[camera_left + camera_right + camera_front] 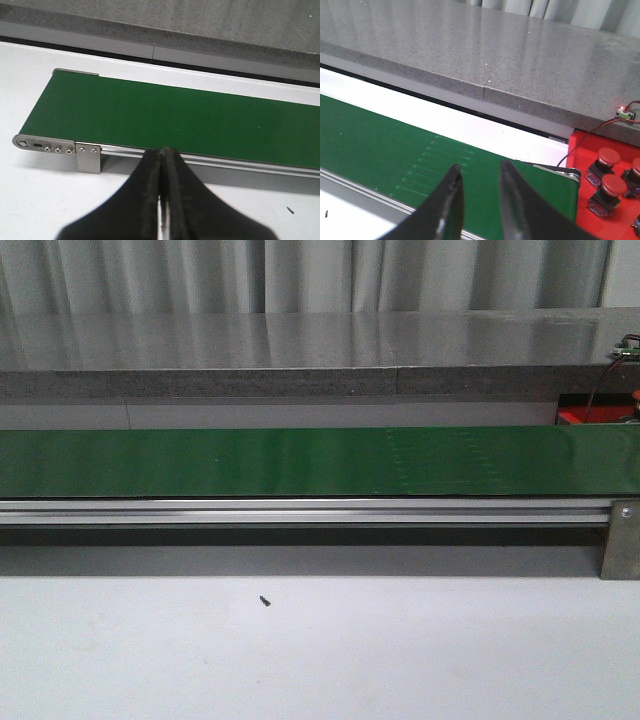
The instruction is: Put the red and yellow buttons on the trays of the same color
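Several red buttons [609, 157] on black bases sit in a red tray [578, 152] just past the end of the green conveyor belt [380, 145]. A sliver of that red tray [572, 416] shows at the right of the front view. My right gripper [479, 170] hangs open over the belt, a short way from the tray, with nothing between its fingers. My left gripper [163, 150] is shut and empty, above the white table in front of the belt's other end [55, 100]. No yellow button or yellow tray is in view. Neither gripper shows in the front view.
The belt [320, 462] runs across the table on an aluminium rail [300, 510] with a metal bracket [88, 157]. A grey stone counter [300, 350] rises behind it. A thin wire [600, 127] leads to the tray. A small black speck [265, 601] lies on the white table.
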{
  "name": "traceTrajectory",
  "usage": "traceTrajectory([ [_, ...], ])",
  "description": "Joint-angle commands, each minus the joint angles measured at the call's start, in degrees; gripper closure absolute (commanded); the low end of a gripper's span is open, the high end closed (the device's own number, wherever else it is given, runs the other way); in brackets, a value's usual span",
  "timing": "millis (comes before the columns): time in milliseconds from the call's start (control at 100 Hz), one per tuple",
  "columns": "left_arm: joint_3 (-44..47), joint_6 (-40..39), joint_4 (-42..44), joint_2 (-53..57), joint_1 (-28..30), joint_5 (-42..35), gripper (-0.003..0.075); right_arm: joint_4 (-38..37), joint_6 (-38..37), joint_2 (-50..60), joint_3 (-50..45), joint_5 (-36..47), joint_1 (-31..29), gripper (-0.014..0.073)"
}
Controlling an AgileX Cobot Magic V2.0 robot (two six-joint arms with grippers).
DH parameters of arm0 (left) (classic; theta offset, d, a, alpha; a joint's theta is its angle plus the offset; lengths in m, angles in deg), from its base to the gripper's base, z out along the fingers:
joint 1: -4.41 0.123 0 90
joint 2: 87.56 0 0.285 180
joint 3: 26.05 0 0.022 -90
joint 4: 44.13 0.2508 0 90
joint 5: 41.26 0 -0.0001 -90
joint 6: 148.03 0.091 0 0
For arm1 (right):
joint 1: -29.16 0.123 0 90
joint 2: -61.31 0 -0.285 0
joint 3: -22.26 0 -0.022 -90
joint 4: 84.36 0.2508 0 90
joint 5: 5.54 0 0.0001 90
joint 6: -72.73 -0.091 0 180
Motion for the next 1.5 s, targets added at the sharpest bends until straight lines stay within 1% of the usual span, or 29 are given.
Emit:
traceTrajectory([
  [0, -1.6, -0.2, -1.1, -0.3, -0.4, -3.9, 0.0739, 2.6, 0.6, 0.2, 1.3, 2.1, 0.1, 0.0563],
  [50, -1.6, -0.2, -1.1, -0.3, -0.4, -3.9, 0.0740, 2.6, 0.6, 0.2, 1.3, 2.1, 0.1, 0.0649],
  [70, -1.6, -0.2, -1.1, -0.3, -0.4, -3.9, 0.0740, 2.6, 0.6, 0.2, 1.3, 2.2, 0.1, 0.0669],
  [110, -1.6, -0.2, -1.1, -0.3, -0.4, -3.9, 0.0739, 2.7, 0.6, 0.2, 1.3, 2.5, 0.1, 0.0657],
  [850, -1.6, -0.2, -1.1, -0.3, -0.4, -3.9, 0.0740, 2.9, 0.6, 0.2, 1.3, 2.3, 0.1, 0.0661],
  [1300, -1.6, -0.2, -1.1, -0.3, -0.4, -3.9, 0.0740, 3.1, 0.6, -0.1, 1.3, 5.0, 0.1, 0.0661],
  [1390, -1.6, -0.2, -1.1, -0.3, -0.4, -3.9, 0.0740, 2.7, 0.6, 0.3, 1.3, 6.0, 0.7, 0.0661],
  [1490, -1.6, -0.2, -1.1, -0.3, -0.4, -3.9, 0.0740, 1.4, 0.4, 0.9, 1.3, 8.2, 3.4, 0.0661],
])
